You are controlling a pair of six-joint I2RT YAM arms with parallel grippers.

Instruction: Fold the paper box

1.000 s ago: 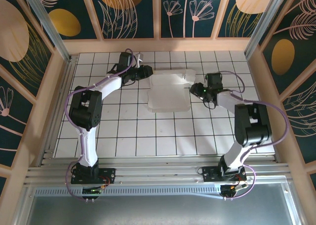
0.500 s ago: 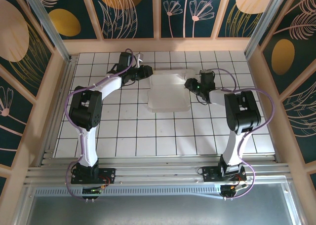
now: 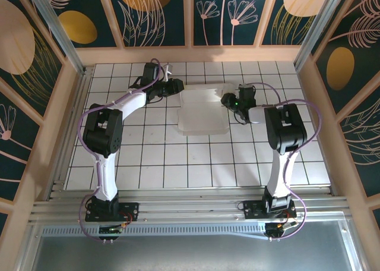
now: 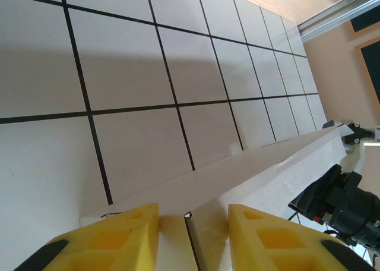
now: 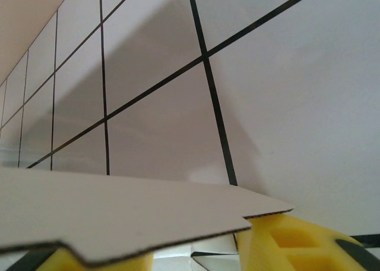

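Note:
The white paper box (image 3: 202, 107) lies partly folded on the tiled floor at the back middle, its sides raised a little. My left gripper (image 3: 177, 85) is at its back left corner. In the left wrist view the yellow fingers (image 4: 113, 238) stand apart over the box (image 4: 261, 170), a slit in the cardboard between them. My right gripper (image 3: 225, 100) is at the box's right edge. In the right wrist view a flap of the box (image 5: 119, 214) lies across both yellow fingers (image 5: 291, 241), which stand apart beneath it.
Wooden walls (image 3: 196, 54) close the tiled floor (image 3: 178, 158) at the back and both sides. Aluminium rails (image 3: 190, 208) run along the near edge by the arm bases. The right arm's black wrist (image 4: 344, 205) shows past the box in the left wrist view.
My right gripper has moved left to the box's right edge, its elbow swinging in, and its jaws have narrowed a little. The left arm has not moved.

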